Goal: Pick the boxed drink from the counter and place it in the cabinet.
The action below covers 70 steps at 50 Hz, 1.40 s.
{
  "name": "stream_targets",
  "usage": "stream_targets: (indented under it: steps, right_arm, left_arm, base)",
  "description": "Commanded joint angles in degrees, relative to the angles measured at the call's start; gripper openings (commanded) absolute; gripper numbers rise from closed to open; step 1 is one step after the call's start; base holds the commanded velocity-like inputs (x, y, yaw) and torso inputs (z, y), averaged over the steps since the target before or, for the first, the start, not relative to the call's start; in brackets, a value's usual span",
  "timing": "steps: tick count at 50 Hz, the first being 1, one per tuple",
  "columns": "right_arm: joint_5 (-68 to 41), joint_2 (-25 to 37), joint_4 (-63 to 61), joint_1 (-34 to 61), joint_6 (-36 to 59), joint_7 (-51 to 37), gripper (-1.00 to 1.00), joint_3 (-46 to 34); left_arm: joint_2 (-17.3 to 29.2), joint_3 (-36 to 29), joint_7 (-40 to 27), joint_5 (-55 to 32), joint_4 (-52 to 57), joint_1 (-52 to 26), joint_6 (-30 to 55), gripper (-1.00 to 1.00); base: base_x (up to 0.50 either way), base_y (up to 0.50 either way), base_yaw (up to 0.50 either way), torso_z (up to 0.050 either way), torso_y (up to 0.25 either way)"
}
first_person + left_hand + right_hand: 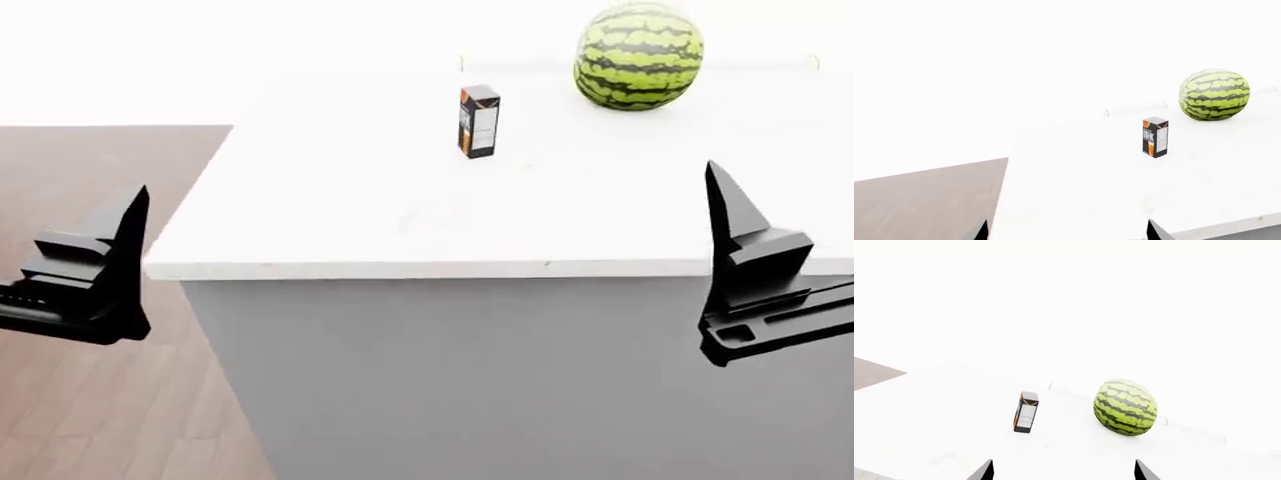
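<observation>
Reach not yet begun: the carton point(479, 121) stands far on the desk point(400, 215), left of the melon point(639, 56). Both end effectors, left point(134, 215) and right point(718, 190), hang wide and empty; next, one must advance.

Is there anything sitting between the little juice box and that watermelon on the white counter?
No. In the head view, only bare white counter separates the boxed drink from the watermelon. Both wrist views show the same empty gap.
</observation>
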<state>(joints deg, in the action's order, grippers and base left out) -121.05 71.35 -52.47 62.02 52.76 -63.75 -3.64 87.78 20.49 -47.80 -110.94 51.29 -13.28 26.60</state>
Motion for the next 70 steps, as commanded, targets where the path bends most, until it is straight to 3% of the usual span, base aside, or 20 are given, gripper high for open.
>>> stream_targets:
  steps: [1, 40, 47, 54, 63, 70]
  right_arm:
    - [-0.3, -0.4, 0.0, 0.9, 0.3, -0.4, 1.0, -0.7]
    - [2.3, -2.5, 0.7, 0.2, 2.0, 0.7, 1.0, -1.2]
    - [7.7, -11.9, 7.6, -0.5, 6.6, 4.0, 1.0, -10.1]
    - [21.1, -25.0, 19.2, 1.4, 11.8, 15.2, 1.0, -18.3]
    - [36.3, -30.6, 28.2, 1.4, 10.1, 29.2, 1.0, -21.7]
    - [46.0, -34.1, 34.5, 0.6, 6.1, 37.7, 1.0, -25.6]
  left_arm:
    - [-0.5, -0.6, 0.2, 0.2, 0.0, -0.7, 0.3, 1.0]
    - [1.1, -5.9, 1.7, 2.7, -0.5, -2.2, -3.2, 1.0]
    - [1.4, -6.4, 1.9, 2.7, -0.4, -2.5, -3.7, 1.0]
    - [0.4, -5.6, 1.0, 1.5, 0.1, -3.7, -2.1, 1.0]
    - [-1.3, -4.2, 0.0, 0.0, 0.6, -4.7, 0.5, 1.0]
    - [0.1, -6.3, 0.1, 0.5, 0.9, -5.0, -1.8, 1.0]
  base:
    - [-0.31, -0.39, 0.0, 0.0, 0.01]
    - [-0.05, -0.4, 0.0, 0.0, 0.001]
    - [0.0, 0.0, 0.0, 0.0, 0.002]
    - [0.0, 0.0, 0.0, 0.0, 0.0]
    - [0.0, 0.0, 0.0, 0.0, 0.0]
    - [0.0, 0.0, 0.0, 0.0, 0.0]
